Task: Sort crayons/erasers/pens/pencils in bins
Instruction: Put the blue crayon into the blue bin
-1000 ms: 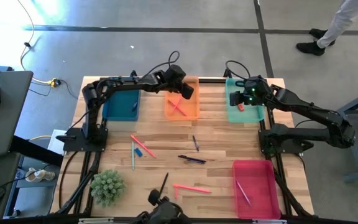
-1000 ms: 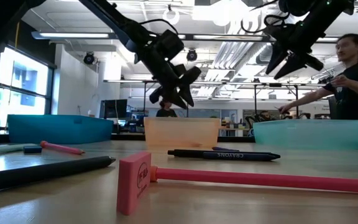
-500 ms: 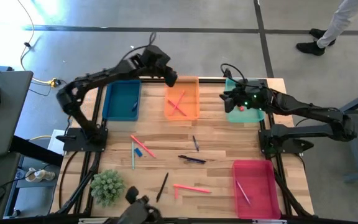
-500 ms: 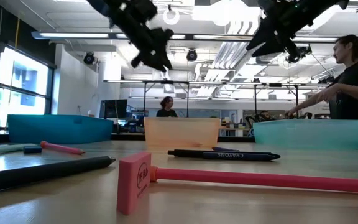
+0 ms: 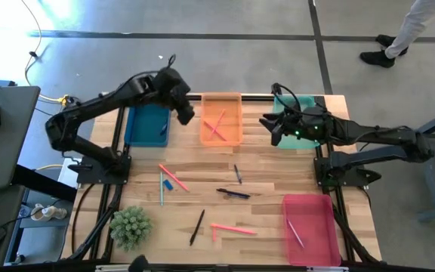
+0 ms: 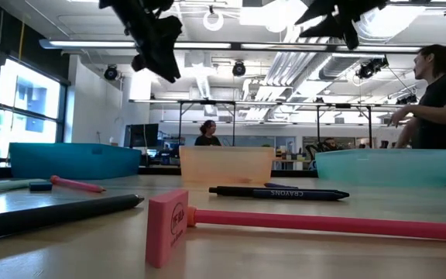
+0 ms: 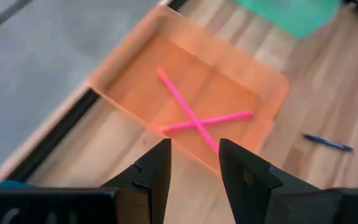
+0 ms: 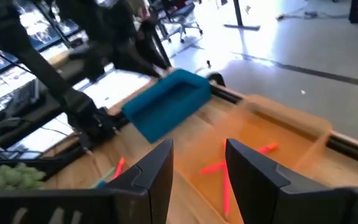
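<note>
My left gripper hangs open and empty above the gap between the dark blue bin and the orange bin. Two pink sticks lie crossed in the orange bin. My right gripper is open and empty too, raised beside the teal bin and pointing toward the orange one. On the wood lie dark pens, pink sticks and a pink eraser. The red-pink bin at the near right holds one stick.
A green spiky plant stands at the near left corner. A pale stick and a small blue piece lie left of centre. A person stands beyond the table's far right; another is in the background.
My left gripper has risen from just over the orange bin and drawn back toward the table's left, now clear of that bin. My right gripper has swung from over the teal bin toward the table's middle, tipping up closer to level. Both stayed open.
</note>
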`<act>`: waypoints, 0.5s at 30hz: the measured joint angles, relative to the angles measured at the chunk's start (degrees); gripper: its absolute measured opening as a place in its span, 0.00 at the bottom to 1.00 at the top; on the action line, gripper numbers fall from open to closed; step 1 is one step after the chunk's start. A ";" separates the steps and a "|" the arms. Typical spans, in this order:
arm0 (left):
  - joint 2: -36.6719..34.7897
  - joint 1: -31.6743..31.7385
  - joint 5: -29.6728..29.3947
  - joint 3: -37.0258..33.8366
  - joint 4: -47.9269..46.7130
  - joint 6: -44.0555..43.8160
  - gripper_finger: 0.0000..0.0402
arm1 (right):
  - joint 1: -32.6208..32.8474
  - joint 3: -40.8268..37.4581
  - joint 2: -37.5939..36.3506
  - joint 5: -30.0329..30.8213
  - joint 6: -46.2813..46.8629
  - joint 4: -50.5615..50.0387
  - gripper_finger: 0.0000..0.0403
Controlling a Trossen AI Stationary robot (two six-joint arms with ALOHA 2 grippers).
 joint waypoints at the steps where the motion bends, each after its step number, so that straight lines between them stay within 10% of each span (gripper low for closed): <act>1: -1.11 -0.70 0.01 -2.30 1.31 -0.66 0.30 | 0.85 0.99 0.48 0.69 -0.21 -0.09 0.35; 15: -7.93 -9.18 -0.93 -21.11 11.12 -8.96 0.30 | 5.81 18.27 15.68 -0.47 -0.31 -22.53 0.35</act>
